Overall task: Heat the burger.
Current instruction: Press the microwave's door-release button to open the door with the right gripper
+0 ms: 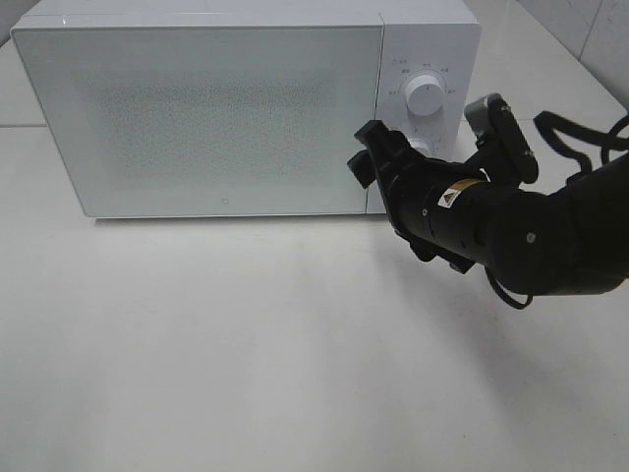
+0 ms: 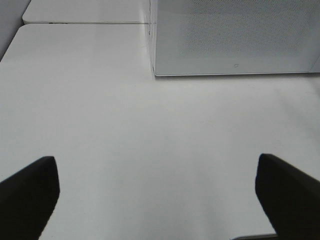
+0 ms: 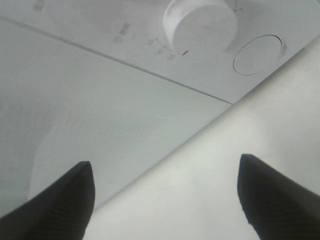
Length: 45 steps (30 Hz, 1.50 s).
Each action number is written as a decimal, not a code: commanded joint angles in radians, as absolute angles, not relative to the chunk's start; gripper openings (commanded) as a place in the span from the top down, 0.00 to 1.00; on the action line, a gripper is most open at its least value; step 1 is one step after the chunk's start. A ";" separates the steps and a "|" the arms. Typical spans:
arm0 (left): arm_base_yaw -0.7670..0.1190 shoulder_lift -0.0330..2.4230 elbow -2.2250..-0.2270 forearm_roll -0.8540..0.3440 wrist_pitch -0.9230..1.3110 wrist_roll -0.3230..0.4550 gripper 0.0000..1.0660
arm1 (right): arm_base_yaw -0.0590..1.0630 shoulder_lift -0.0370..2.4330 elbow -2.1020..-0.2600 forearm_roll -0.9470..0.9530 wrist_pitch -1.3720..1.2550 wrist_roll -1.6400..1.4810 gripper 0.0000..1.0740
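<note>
The burger is out of view in every frame. A white microwave [image 1: 226, 108] stands at the back of the table with its frosted door [image 3: 90, 115] closed. My right gripper [image 1: 373, 157] hovers close to the door's right edge, beside the control panel. In the right wrist view the right gripper [image 3: 165, 200] is open and empty, facing the door's lower corner. In the left wrist view my left gripper [image 2: 157, 200] is wide open over bare table, empty, well short of the microwave [image 2: 235, 40].
The control panel carries a large white dial [image 1: 425, 95], seen too as the dial [image 3: 200, 25], with a round button [image 3: 259, 54] beside it. The white table [image 1: 246, 344] stretches in front of the microwave. A seam to a second tabletop [image 2: 85, 22] lies left of the oven.
</note>
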<state>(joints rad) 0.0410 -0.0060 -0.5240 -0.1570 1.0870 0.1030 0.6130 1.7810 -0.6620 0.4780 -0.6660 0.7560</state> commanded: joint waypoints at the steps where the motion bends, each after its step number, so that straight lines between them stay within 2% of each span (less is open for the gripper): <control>1: 0.039 -0.022 -0.521 -0.160 1.076 0.104 0.06 | 0.610 1.726 -0.662 0.452 -0.550 0.590 0.29; 4: 0.039 -0.022 -0.521 -0.160 1.076 0.104 0.06 | 0.606 1.641 -0.663 0.452 -0.351 0.320 0.29; 10: 0.039 -0.022 -0.521 -0.160 1.076 0.104 0.06 | 0.606 1.532 -0.666 0.421 -0.102 0.077 0.29; 13: 0.039 -0.022 -0.521 -0.160 1.076 0.104 0.06 | 0.606 1.493 -0.679 0.369 0.000 0.037 0.29; 15: 0.039 -0.022 -0.521 -0.160 1.076 0.104 0.06 | 0.606 1.439 -0.713 0.262 0.182 0.029 0.29; 21: 0.039 -0.022 -0.521 -0.160 1.076 0.104 0.06 | 0.606 1.318 -0.778 0.148 0.492 0.031 0.29; 32: 0.039 -0.022 -0.521 -0.160 1.076 0.104 0.06 | 0.609 1.086 -0.788 0.136 0.699 0.017 0.29; 34: 0.039 -0.022 -0.521 -0.160 1.076 0.104 0.06 | 0.609 0.968 -0.788 0.141 0.785 0.017 0.29; 45: 0.039 -0.022 -0.521 -0.160 1.076 0.104 0.06 | 0.609 0.651 -0.777 0.130 0.948 0.017 0.29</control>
<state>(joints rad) 0.0410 -0.0060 -0.5240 -0.1570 1.0870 0.1030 0.6100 0.6890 -0.7800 0.1400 0.9250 0.0270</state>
